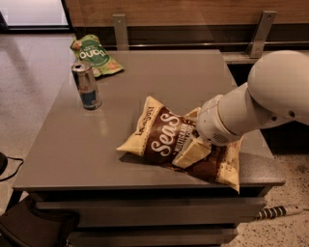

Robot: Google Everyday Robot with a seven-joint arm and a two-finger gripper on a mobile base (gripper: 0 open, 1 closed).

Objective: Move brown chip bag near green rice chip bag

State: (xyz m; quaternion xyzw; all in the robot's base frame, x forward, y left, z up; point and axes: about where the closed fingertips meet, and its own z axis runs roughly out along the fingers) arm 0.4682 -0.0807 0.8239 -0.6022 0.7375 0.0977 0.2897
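Speckled terrazzo floor (29, 96) is spreading around a low, smooth grey table (145, 82) with a matte, faintly reflective top. A wooden wall panel (193, 9) and slanted metal brackets (263, 31) are running behind its back edge.

Near the front right corner a large, crinkly brown chip bag (157, 140) is lying at a slant. It is dark and glossy, with cream-yellow ends and white script, and its far end is reaching the front edge. The glossy, rounded white robot arm (270, 96) is coming in over the right edge. Its gripper (187, 155) is clamping the bag's crumpled middle, with one pale wedge-shaped finger (193, 150) pressing across the printed face while the other is hiding behind the foil.

At the back left corner a small green rice chip bag (94, 54), a soft pouch with white lettering and pale edges, is lying flat, well apart from the brown one. Just in front of it, near the left edge, a slim silver-and-blue metal can (87, 86) is standing upright.
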